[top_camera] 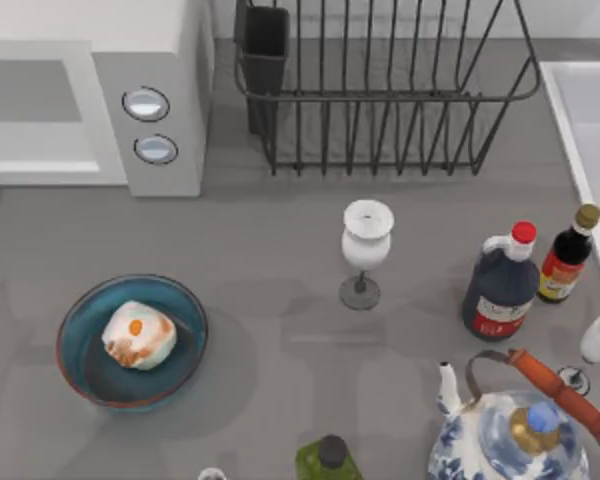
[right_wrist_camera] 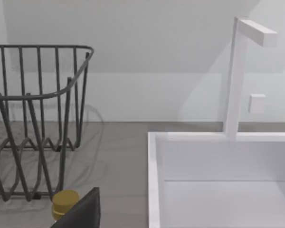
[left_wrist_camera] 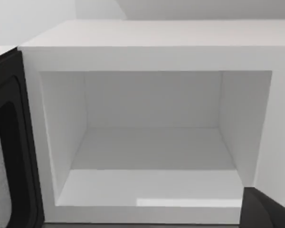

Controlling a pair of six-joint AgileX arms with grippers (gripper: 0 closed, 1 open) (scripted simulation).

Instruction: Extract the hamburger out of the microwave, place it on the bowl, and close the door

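While the hamburger (top_camera: 138, 337) rests inside the bowl (top_camera: 185, 310) on the counter (top_camera: 280, 250), in front of the microwave (top_camera: 165, 60), the microwave cavity (left_wrist_camera: 152, 142) stands empty; the door (left_wrist_camera: 7, 142) is swung open beside it; claw state cannot be told for either arm.

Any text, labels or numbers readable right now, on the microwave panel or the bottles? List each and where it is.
No text can be read anywhere.
microwave: two round knobs on the grey panel, no markings legible.
dark jug: red and white label, print too blurred to read.
soy sauce bottle: red and yellow label, too blurred to read.
teapot: blue pattern, no lettering.
hamburger and bowl: no text.
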